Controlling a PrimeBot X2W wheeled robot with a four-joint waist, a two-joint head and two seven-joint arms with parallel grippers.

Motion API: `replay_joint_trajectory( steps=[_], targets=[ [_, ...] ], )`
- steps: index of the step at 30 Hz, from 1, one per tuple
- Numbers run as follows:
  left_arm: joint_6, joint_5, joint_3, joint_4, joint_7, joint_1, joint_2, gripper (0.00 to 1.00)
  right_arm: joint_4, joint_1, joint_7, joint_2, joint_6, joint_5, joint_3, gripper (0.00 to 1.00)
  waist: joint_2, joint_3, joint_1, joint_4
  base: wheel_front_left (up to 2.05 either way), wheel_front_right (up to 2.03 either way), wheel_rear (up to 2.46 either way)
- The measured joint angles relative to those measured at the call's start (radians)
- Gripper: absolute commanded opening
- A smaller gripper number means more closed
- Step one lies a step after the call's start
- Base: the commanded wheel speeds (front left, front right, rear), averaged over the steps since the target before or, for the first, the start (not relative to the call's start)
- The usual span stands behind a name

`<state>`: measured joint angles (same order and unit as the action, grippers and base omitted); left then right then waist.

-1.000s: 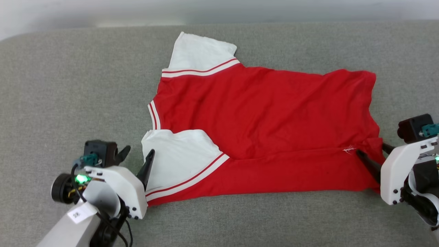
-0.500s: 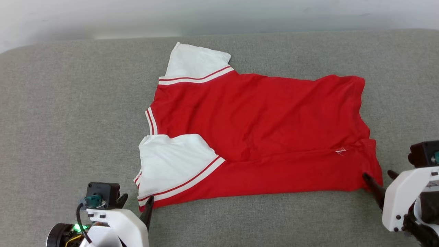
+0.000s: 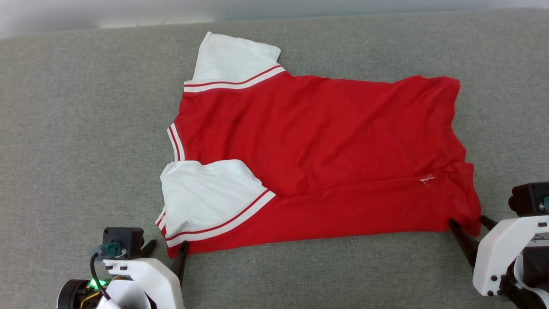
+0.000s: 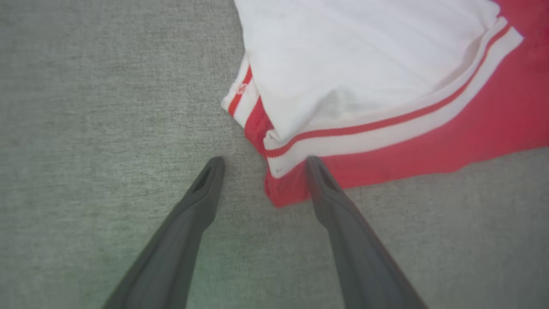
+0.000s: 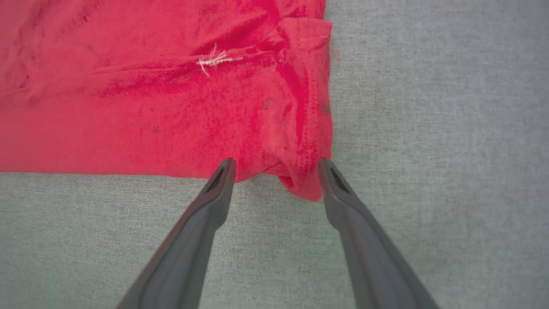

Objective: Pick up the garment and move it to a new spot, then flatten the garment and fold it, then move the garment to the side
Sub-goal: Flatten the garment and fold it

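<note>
The garment [image 3: 317, 159] lies mid-frame on the grey fabric [image 3: 64, 128]. My left gripper [image 3: 168, 246] and right gripper [image 3: 466, 219] gape empty at its lower corners. If I close shallow, I risk catching one layer and skewing it.

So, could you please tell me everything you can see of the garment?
The garment is a red, soft-looking shirt with white short sleeves and red-and-white striped trim, lying flat and wrinkled on the grey fabric surface, collar to the left, hem to the right. Its near long edge is folded over, with a white thread tuft near the hem. The open left hand straddles its near collar-side corner, the open right hand its near hem corner.
</note>
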<state>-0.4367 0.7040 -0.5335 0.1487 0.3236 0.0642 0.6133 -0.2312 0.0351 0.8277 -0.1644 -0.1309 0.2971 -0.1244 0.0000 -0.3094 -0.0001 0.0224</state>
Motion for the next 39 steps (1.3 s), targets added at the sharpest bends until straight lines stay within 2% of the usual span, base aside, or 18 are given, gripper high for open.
replay_joint_trajectory(
  steps=[5, 6, 7, 8, 9, 18, 31, 39],
  targets=[
    [0.047, 0.029, -0.014, -0.026, 0.022, 0.024, -0.006, 1.00, 0.002, 0.001, -0.009, -0.010, 0.000, 0.000, 0.006, 1.00, 0.0000, -0.028, 0.0000, 0.001, 0.00, 0.00, 0.00],
    [0.056, 0.035, -0.015, -0.030, 0.028, 0.028, -0.007, 0.88, 0.002, 0.001, -0.010, -0.010, 0.000, 0.000, 0.006, 1.00, 0.0000, -0.031, 0.0000, 0.001, 0.00, 0.00, 0.00],
    [0.063, 0.043, -0.016, -0.035, 0.035, 0.032, -0.008, 0.45, 0.003, 0.001, -0.010, -0.011, 0.000, 0.000, 0.006, 1.00, 0.0000, -0.033, -0.0001, 0.000, 0.00, 0.00, 0.00],
    [0.069, 0.049, -0.018, -0.040, 0.039, 0.037, -0.010, 0.18, 0.003, 0.001, -0.010, -0.014, 0.000, -0.001, 0.006, 1.00, 0.0000, -0.033, -0.0001, -0.002, 0.00, 0.00, 0.00],
    [0.076, 0.054, -0.019, -0.046, 0.040, 0.041, -0.013, 0.00, 0.003, 0.001, -0.010, -0.017, 0.000, -0.004, 0.006, 1.00, 0.0000, -0.032, 0.0000, -0.004, 0.00, 0.00, 0.00],
    [0.112, 0.071, -0.048, -0.063, 0.024, 0.042, -0.051, 0.00, 0.022, 0.004, -0.012, -0.049, 0.000, -0.026, -0.019, 1.00, 0.0000, 0.018, 0.0001, -0.032, 0.00, 0.00, 0.00],
    [0.075, -0.008, -0.061, 0.109, 0.014, 0.036, -0.002, 0.00, 0.191, 0.057, -0.028, -0.049, 0.000, -0.102, -0.053, 1.00, 0.0000, 0.006, 0.0000, -0.093, 0.00, 0.00, 0.00],
    [0.072, -0.020, -0.067, 0.130, 0.017, 0.048, -0.002, 0.00, 0.268, 0.088, -0.033, -0.044, 0.001, -0.115, -0.038, 1.00, 0.0000, -0.032, 0.0000, -0.111, 0.00, 0.00, 0.00]
  ],
)
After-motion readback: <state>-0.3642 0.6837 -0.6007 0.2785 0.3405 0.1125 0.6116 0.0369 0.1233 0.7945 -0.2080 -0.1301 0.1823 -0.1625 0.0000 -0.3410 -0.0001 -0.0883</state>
